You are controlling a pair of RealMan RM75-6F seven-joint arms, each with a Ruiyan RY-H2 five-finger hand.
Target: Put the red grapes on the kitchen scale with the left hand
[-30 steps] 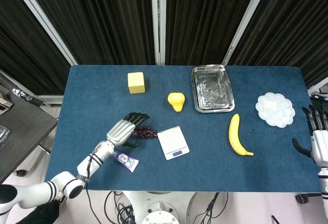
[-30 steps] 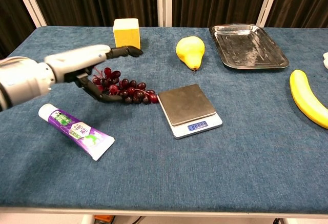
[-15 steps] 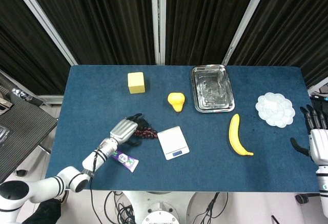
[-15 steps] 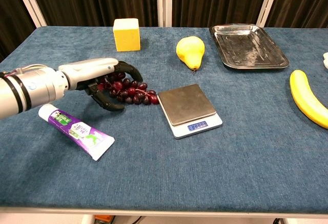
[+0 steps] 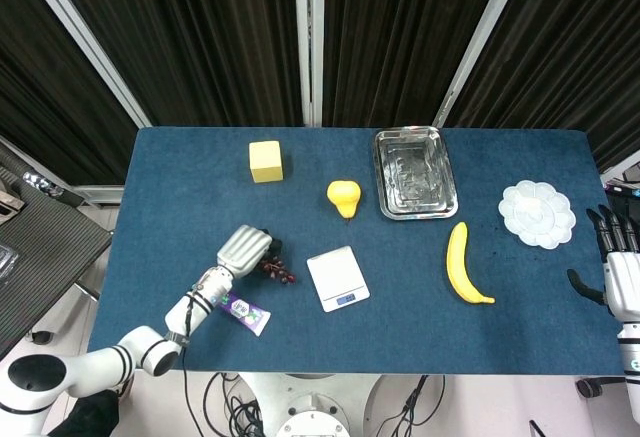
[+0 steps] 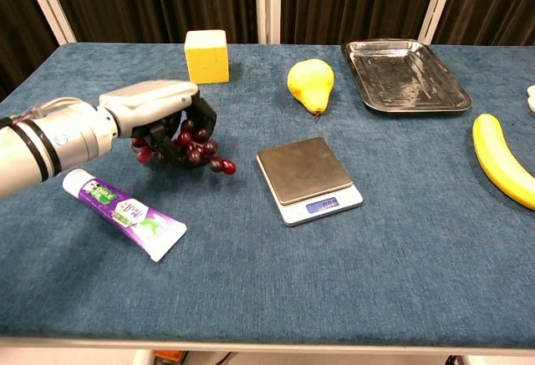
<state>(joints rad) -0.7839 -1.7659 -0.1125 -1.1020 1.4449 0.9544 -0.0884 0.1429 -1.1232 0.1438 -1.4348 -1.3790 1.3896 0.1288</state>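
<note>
My left hand (image 6: 159, 114) (image 5: 244, 249) grips the bunch of red grapes (image 6: 198, 150) (image 5: 276, 272) and holds it lifted a little off the blue table, left of the scale. Part of the bunch hangs below the curled fingers. The kitchen scale (image 6: 307, 179) (image 5: 337, 278) is a small silver platform with a lit display, standing bare at the table's middle front. My right hand (image 5: 619, 257) hangs at the far right edge of the head view with fingers apart, holding nothing.
A toothpaste tube (image 6: 125, 214) lies just in front of my left hand. A yellow block (image 6: 206, 56), a pear (image 6: 310, 83) and a metal tray (image 6: 405, 75) stand at the back. A banana (image 6: 501, 160) and a white palette (image 5: 538, 213) are on the right.
My left hand has closed around the grapes and lifted them off the table, drawing them slightly left and away from the scale's edge. The right hand has stayed put.
</note>
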